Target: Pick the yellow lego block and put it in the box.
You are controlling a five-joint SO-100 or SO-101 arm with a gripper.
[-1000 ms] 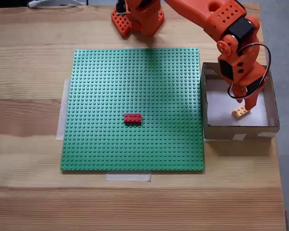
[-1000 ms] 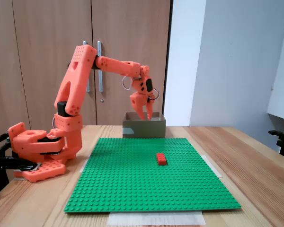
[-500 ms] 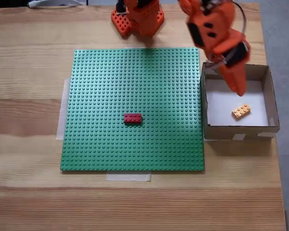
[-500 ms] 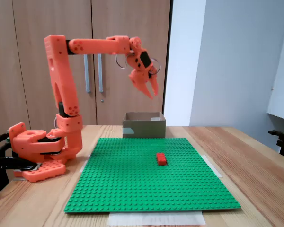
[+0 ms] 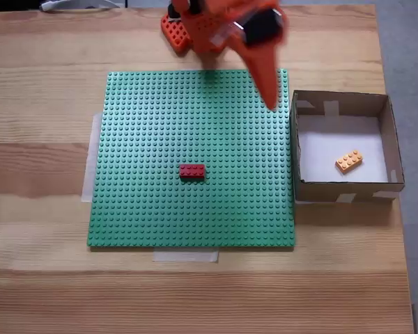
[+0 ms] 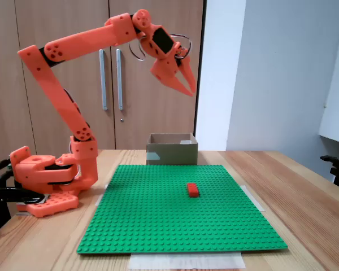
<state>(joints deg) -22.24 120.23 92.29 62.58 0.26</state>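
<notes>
At right of centre in a fixed view, the yellow lego block (image 5: 349,161) lies in the box (image 5: 343,191), while the gripper (image 6: 186,86) hangs high and empty, its jaws shut.

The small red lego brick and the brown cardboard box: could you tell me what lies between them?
Only bare green studded baseplate, seen in a fixed view from above.

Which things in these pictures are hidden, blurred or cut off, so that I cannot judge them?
- Pincer: motion-blurred in the top-down fixed view, so its opening is unclear there.
- Yellow lego block: visible from above; in the side fixed view the wall of the box hides it.
- Red brick: too small in the side fixed view to count its studs.
- Arm base: cut off by the top edge.
</notes>
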